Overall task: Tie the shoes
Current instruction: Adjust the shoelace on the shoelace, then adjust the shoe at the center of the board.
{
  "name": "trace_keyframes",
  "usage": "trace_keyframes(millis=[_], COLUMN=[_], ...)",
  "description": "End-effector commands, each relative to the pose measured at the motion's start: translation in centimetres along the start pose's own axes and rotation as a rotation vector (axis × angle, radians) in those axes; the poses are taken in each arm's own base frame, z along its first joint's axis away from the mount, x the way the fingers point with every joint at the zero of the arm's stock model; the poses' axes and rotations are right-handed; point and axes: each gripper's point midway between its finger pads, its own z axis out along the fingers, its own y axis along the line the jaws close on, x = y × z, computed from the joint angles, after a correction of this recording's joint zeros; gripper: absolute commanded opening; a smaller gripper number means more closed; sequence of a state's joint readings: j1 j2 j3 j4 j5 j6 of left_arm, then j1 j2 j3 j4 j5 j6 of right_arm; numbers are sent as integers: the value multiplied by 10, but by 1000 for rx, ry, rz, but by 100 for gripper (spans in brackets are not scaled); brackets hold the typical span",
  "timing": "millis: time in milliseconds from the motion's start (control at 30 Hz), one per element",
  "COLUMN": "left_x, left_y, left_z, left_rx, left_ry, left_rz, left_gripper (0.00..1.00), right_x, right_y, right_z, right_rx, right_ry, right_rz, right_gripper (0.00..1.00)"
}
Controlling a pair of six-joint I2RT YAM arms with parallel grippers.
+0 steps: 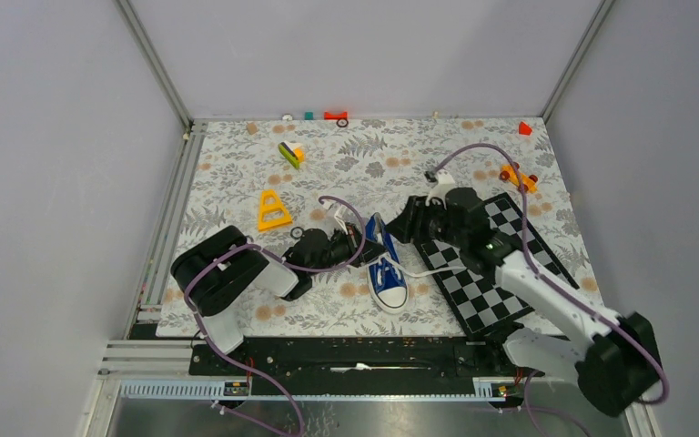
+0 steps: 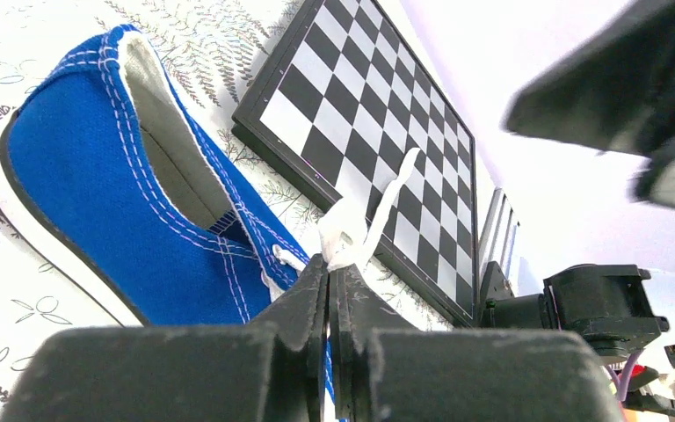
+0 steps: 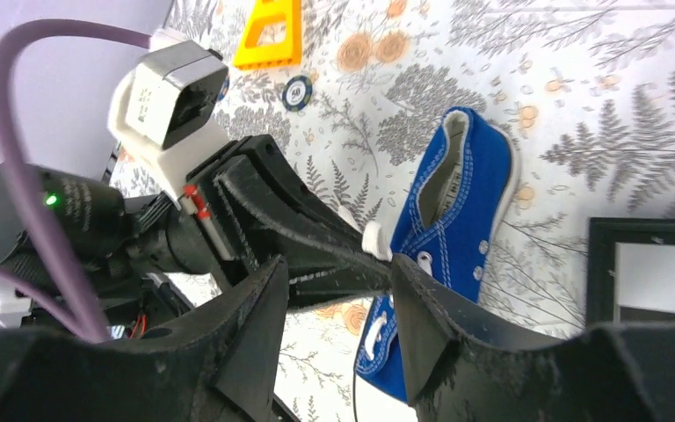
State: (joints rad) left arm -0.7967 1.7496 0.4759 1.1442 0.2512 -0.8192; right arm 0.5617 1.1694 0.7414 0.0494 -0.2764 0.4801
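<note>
Left gripper pinches the lace at ten o'clock of the sneaker, which runs twelve-to-six. The right gripper, jaws spread, hovers at one o'clock.

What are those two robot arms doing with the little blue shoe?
They are working on tying the blue shoe on the flowery table. The left hand is shut, pinching a white lace. The right hand is open, close beside it. The laces look loose, with no bow yet.
</note>
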Motion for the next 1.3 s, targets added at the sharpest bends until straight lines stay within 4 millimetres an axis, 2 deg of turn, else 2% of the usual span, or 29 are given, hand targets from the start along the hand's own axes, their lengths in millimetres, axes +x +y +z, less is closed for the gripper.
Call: trace_keyframes(millis=[0, 133, 233, 333, 467, 633, 733, 967, 1267], left_x=[-10, -8, -8, -8, -9, -7, -5, -2, 3], left_y=[-18, -23, -25, -26, -26, -26, -27, -30, -29], left_z=[-1, 2, 5, 7, 7, 7, 6, 3, 4], left_rx=[72, 99, 112, 116, 111, 115, 121, 140, 148], left_ry=[-32, -8, 1, 2, 7, 17, 25, 36, 60], left_rz=[48, 58, 63, 69, 77, 73, 71, 72, 64], left_gripper=[0, 0, 0, 0, 0, 0, 0, 0, 0], right_x=[21, 79, 116, 139, 157, 164, 156, 143, 122], right_y=[-28, -43, -47, -47, -42, -42, -40, -51, -51], right_z=[-39, -62, -66, -65, -57, -42, -34, -17, -9], right_rx=[131, 127, 91, 66, 27, 14, 13, 75, 100], right_ry=[-17, 65, 101, 121, 138, 153, 140, 111, 75], right_rz=[-45, 14, 119, 192, 248, 255, 244, 198, 123], right_gripper=[53, 51, 50, 52, 61, 64, 64, 67, 73])
